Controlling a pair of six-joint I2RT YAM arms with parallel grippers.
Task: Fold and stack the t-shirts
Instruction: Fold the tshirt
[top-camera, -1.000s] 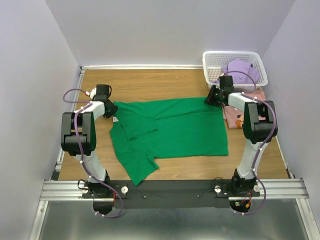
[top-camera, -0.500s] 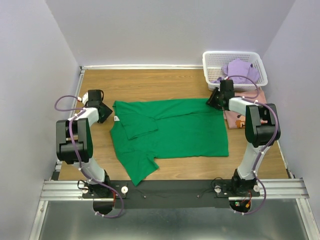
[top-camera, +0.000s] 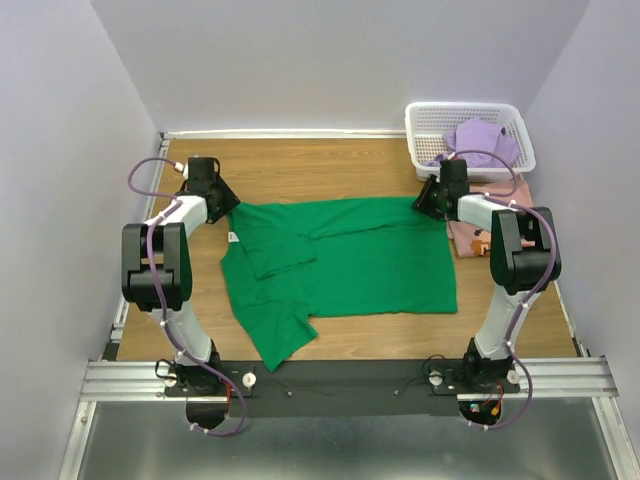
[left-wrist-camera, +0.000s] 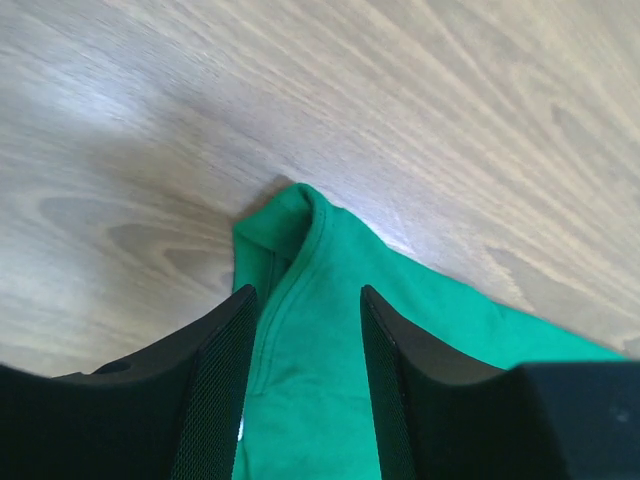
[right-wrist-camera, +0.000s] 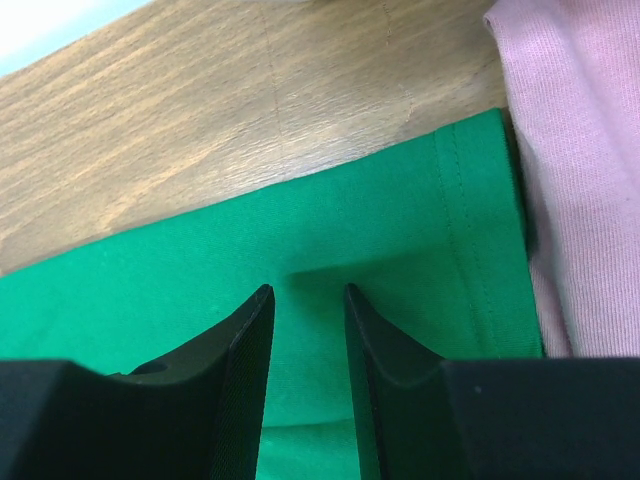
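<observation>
The green t-shirt (top-camera: 350, 260) lies spread on the wooden table, one sleeve folded in and its near left part trailing toward the front edge. My left gripper (top-camera: 222, 198) is open over the shirt's far left corner (left-wrist-camera: 300, 230), and green fabric shows between its fingers (left-wrist-camera: 225, 380). My right gripper (top-camera: 425, 198) is open just above the shirt's far right corner (right-wrist-camera: 400, 220), beside the hem. The pink t-shirt (top-camera: 468, 236) lies folded at the right, under my right arm, and shows in the right wrist view (right-wrist-camera: 585, 150). The lavender t-shirt (top-camera: 485, 140) is in the basket.
The white lattice basket (top-camera: 460, 112) stands at the far right corner of the table (top-camera: 300, 170). Grey walls close in the table on the left, back and right. The arm bases and a metal rail run along the near edge.
My left gripper swung out to the left of the shirt, then came back up and right to its far left corner. My right gripper has hardly moved.
</observation>
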